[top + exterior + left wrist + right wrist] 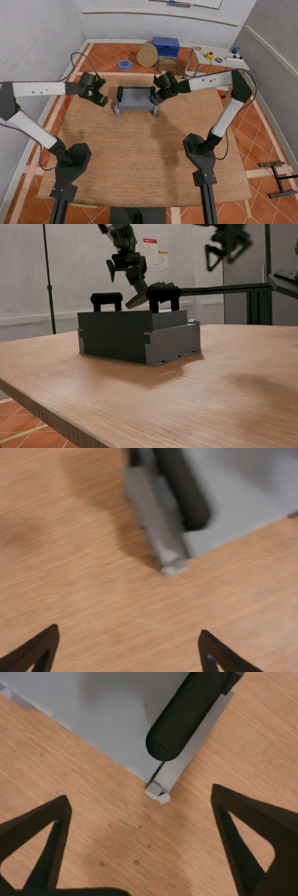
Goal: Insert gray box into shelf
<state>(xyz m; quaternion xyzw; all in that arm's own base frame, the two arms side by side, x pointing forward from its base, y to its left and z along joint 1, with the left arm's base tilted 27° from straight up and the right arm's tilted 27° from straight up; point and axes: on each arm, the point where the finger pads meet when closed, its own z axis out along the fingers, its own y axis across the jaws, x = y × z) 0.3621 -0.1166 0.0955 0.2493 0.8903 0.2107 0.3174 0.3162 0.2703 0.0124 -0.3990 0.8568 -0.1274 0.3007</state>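
Note:
The gray box [136,96] [169,319] [240,513] [100,722] sits upright in the shelf [117,112] [175,343] [154,523] [156,790], between its two sides. It looks level. Black handles [120,93] [106,298] stand on its top at both sides. The shelf's dark back plate hides the box's back, so contact there cannot be seen; the rail slots are hidden too. My left gripper [103,91] [220,266] [131,634] is open and empty, outside and above the left side. My right gripper [154,90] [122,282] [139,797] is open and empty, above the right front corner.
The shelf stands on the wooden table [135,157] [239,393], near its far edge. Beyond the table stand a blue cabinet [166,46], a round brown drum [147,56] and a side table [222,60]. Both arm bases stand toward the near edge.

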